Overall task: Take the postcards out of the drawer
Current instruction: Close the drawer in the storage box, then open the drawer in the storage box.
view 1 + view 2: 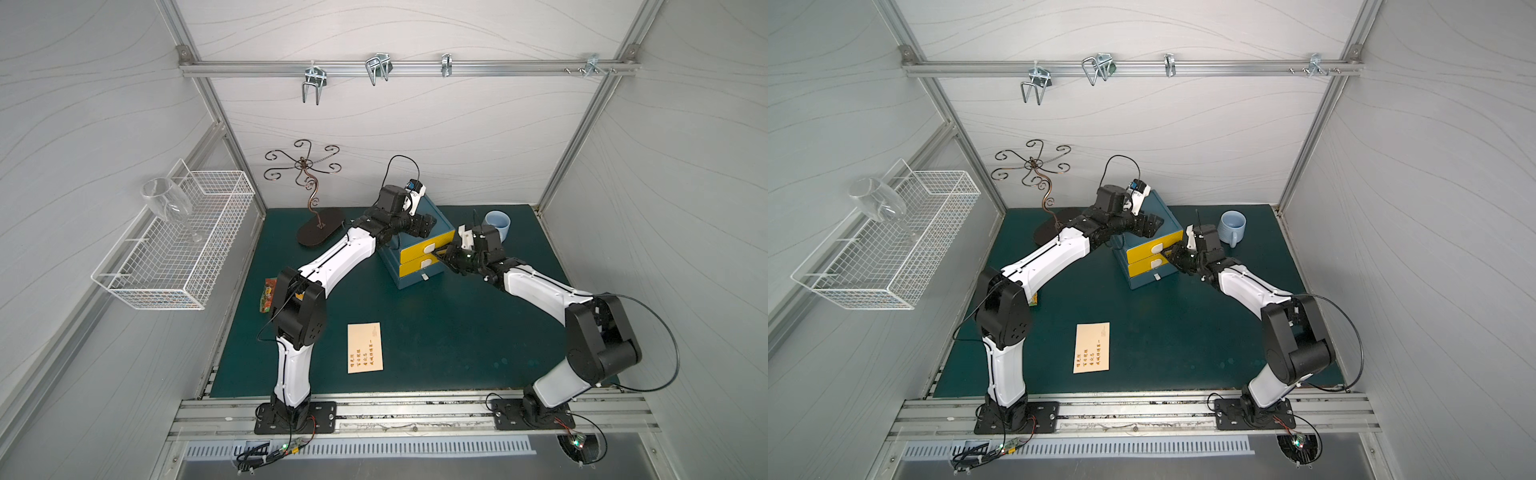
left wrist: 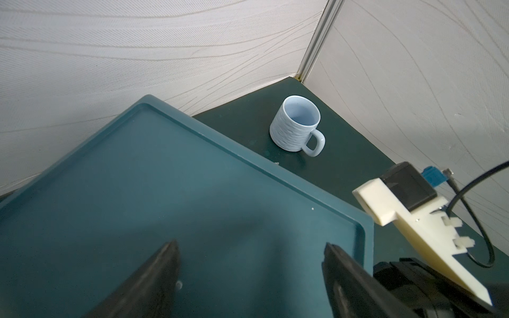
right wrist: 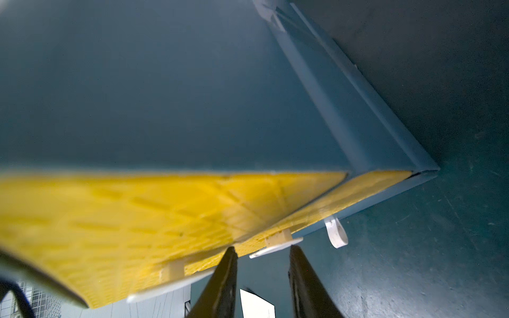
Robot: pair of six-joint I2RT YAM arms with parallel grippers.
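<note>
One cream postcard (image 1: 365, 348) (image 1: 1091, 348) with orange characters lies flat on the green mat, near the front. The blue cabinet (image 1: 434, 216) (image 2: 154, 192) has yellow drawers. Its top drawer (image 1: 428, 246) (image 3: 137, 225) stands flush with the one below. What the drawers hold is hidden. My left gripper (image 1: 428, 222) (image 2: 250, 243) hovers open just over the cabinet's top. My right gripper (image 1: 440, 254) (image 3: 263, 249) is at the drawer fronts, jaws open, holding nothing. Its tips are beside the top drawer's white handle (image 3: 172, 271), just short of the second drawer's handle (image 3: 278, 239).
A pale blue mug (image 1: 498, 222) (image 2: 296, 126) stands right of the cabinet. A snack packet (image 1: 268, 295) lies on the mat by the left arm. A curly metal stand (image 1: 309, 187) is at the back left. A wire basket (image 1: 174, 245) on the left wall holds a wine glass (image 1: 166, 203).
</note>
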